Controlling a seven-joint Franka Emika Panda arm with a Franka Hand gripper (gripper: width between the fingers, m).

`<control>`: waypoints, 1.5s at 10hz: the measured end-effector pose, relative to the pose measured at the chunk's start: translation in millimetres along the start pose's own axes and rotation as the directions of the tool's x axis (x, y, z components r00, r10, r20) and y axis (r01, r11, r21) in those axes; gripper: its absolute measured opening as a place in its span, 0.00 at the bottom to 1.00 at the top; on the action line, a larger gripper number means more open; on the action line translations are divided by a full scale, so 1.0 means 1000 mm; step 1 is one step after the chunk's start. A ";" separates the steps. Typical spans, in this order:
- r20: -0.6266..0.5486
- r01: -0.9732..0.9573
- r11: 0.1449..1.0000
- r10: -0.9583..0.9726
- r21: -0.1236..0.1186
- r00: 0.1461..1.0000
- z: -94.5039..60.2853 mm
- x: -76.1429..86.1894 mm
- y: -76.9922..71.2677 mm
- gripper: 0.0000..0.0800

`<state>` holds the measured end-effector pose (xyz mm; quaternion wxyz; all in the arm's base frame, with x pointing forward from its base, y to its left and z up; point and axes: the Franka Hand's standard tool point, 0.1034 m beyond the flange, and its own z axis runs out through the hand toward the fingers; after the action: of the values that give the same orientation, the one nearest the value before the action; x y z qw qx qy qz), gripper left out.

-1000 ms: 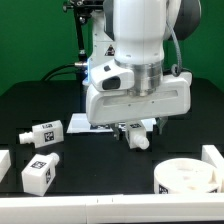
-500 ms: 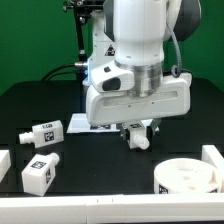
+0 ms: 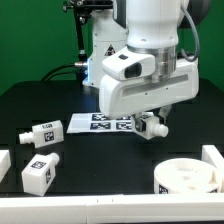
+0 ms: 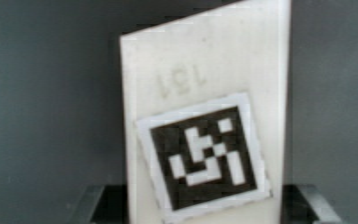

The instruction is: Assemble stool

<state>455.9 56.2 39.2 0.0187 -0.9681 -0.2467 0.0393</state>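
My gripper [image 3: 149, 119] is shut on a white stool leg [image 3: 153, 126] and holds it just above the black table, to the exterior view's right of the marker board [image 3: 100, 122]. In the wrist view the leg [image 4: 202, 100] fills the space between my dark fingers [image 4: 108, 203], and its square tag faces the camera. The gripper [image 4: 208, 206] closes on the leg's near end. Two more tagged legs lie at the exterior view's left, one [image 3: 42, 133] on its side and one [image 3: 38, 174] nearer the front. The round seat ring [image 3: 188, 176] rests at the front right.
White blocks stand at the table's left edge [image 3: 4, 161] and right edge [image 3: 212, 156]. The arm's base and cables rise behind the marker board against a green backdrop.
The jaws have closed on the leg. The arm has carried it up and toward the exterior view's right, uncovering the marker board. The other parts have not moved.
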 end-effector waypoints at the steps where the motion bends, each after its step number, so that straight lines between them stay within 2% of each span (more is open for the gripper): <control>1: 0.002 0.062 0.998 -0.062 0.001 0.998 0.001 0.000 0.000 0.40; 3: 0.005 0.250 0.968 -0.250 -0.003 0.968 0.001 0.000 -0.001 0.40; 5: 0.017 0.544 0.839 -0.544 -0.012 0.839 0.001 0.005 -0.014 0.40; 6: 0.026 0.625 0.780 -0.625 -0.022 0.781 0.002 0.005 -0.018 0.40; 9: 0.038 0.751 0.660 -0.750 -0.015 0.660 0.004 0.002 -0.014 0.40; 10: 0.051 0.829 0.559 -0.828 -0.010 0.558 0.004 0.002 -0.013 0.40; 11: 0.069 0.929 0.371 -0.926 0.005 0.370 0.004 0.006 -0.016 0.40; 12: 0.077 0.968 0.249 -0.966 0.014 0.247 0.005 0.008 -0.024 0.40; 13: 0.077 0.975 0.221 -0.973 0.017 0.219 0.005 0.007 -0.021 0.40; 15: 0.084 0.995 0.099 -0.992 0.028 0.096 0.005 0.005 -0.018 0.40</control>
<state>451.8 74.4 34.7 0.0132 -0.5497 -0.8337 0.0513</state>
